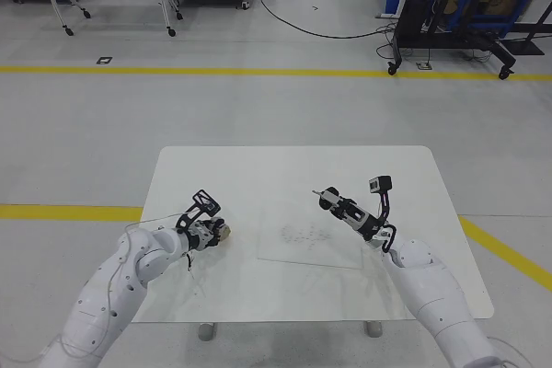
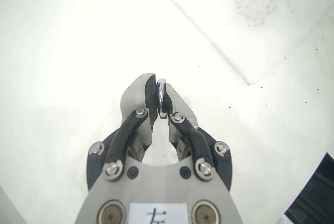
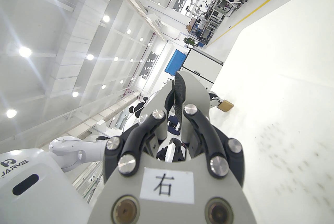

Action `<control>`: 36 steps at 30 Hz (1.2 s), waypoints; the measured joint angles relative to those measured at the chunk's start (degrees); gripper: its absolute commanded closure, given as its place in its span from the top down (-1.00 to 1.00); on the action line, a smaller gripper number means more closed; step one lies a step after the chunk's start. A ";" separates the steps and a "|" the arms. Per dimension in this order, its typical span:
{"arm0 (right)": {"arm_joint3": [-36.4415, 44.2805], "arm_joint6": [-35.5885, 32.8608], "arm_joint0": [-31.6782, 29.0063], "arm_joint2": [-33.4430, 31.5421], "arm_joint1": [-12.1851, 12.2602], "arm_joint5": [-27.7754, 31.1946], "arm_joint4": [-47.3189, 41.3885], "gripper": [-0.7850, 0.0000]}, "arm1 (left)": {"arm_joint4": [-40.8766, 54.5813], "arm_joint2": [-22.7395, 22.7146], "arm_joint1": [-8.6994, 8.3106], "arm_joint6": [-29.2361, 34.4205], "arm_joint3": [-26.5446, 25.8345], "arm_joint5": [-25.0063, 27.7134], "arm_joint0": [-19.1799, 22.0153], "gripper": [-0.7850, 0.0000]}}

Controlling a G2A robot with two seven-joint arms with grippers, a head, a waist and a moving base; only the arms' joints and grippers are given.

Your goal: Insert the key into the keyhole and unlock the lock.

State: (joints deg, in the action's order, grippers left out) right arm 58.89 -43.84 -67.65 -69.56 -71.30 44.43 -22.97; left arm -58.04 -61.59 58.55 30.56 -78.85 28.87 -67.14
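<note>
Gripping the lock (image 1: 225,234) by its silver shackle, the left end effector (image 1: 212,230) sits low over the left part of the white bench (image 1: 258,175). In the left wrist view its dark pads (image 2: 150,94) are closed on the curved metal, and bits of the brass body show at both ends of the grip. Whether the lock touches the bench cannot be told. In the right wrist view the brass body (image 3: 226,106) points sideways from the far end effector that holds it.

The right end effector (image 1: 327,197) is on the other side, raised above the bench and well apart from the lock. Its fingers (image 3: 180,90) are pressed together. In the top view a thin sliver, apparently the key (image 1: 316,191), juts from its tip toward the lock side. The right wrist view does not show the key clearly between the pads.

A clear mat (image 1: 313,241), speckled with small dark marks, lies flat on the bench between the two arms. The lock is just off its left edge, and the right end effector hangs over its far right part.
</note>
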 measured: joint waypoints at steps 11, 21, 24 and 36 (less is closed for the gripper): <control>0.00 0.00 0.00 0.00 0.00 0.00 0.00 -1.00 | -1.37 0.13 0.46 -3.80 0.29 -2.78 0.20 -1.00; 0.00 0.00 0.00 0.00 0.00 0.00 0.00 -1.00 | 35.77 -4.75 1.29 -8.58 1.42 7.14 -1.78 -1.00; 0.00 0.00 0.00 0.00 0.00 0.00 0.00 -1.00 | 38.15 -4.71 1.28 -8.69 1.40 6.97 -1.75 -1.00; 1.10 1.39 -0.23 1.15 -0.41 -3.00 -1.42 -1.00 | 59.92 -0.75 3.17 5.69 5.51 -5.53 2.30 -1.00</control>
State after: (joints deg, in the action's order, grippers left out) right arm 59.99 -42.45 -67.88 -68.41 -71.71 41.44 -24.40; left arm 1.88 -62.34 61.72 36.25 -73.34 23.35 -64.84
